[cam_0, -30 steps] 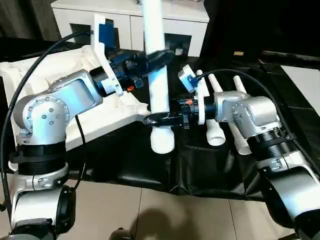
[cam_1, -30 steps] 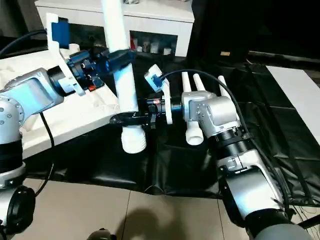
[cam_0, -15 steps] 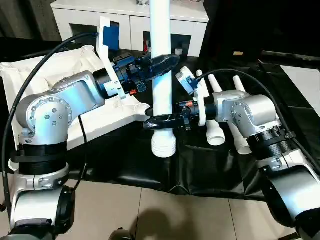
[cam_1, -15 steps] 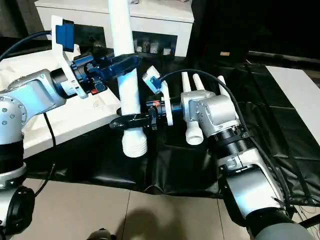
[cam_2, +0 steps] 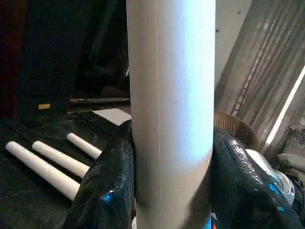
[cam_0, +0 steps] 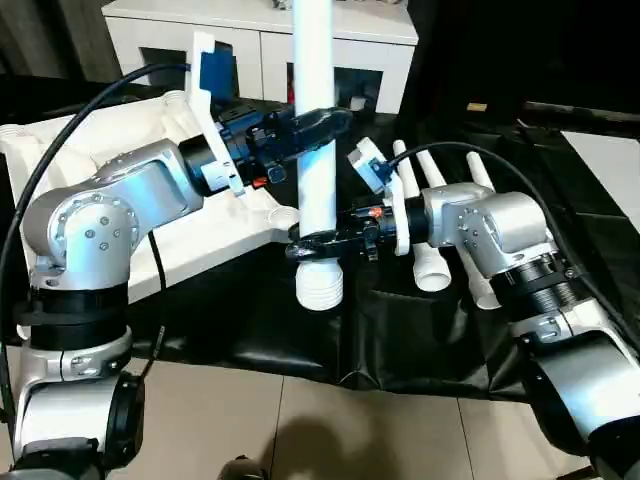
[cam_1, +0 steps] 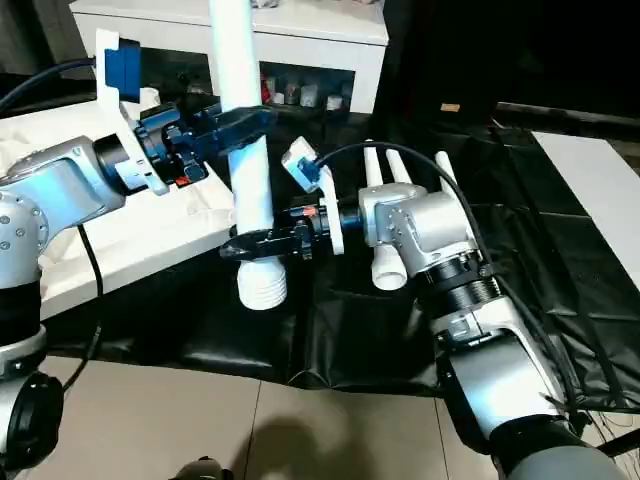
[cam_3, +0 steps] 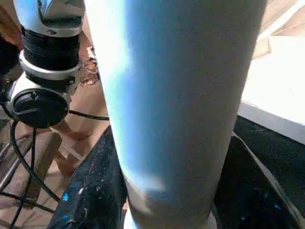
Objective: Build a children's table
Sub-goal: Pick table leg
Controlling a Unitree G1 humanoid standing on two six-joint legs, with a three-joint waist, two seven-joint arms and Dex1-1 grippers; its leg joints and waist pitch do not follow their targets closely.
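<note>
Gripping one upright leg (cam_0: 318, 190): left end effector (cam_0: 322, 125) high, right end effector (cam_0: 318, 242) low.

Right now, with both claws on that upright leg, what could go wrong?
1. The leg is tall, and its ribbed end hangs clear of the tabletop; uneven motion between the left claw and the right claw may tilt or twist it.
2. Swinging the leg could knock the spare legs beside the right arm.
</note>
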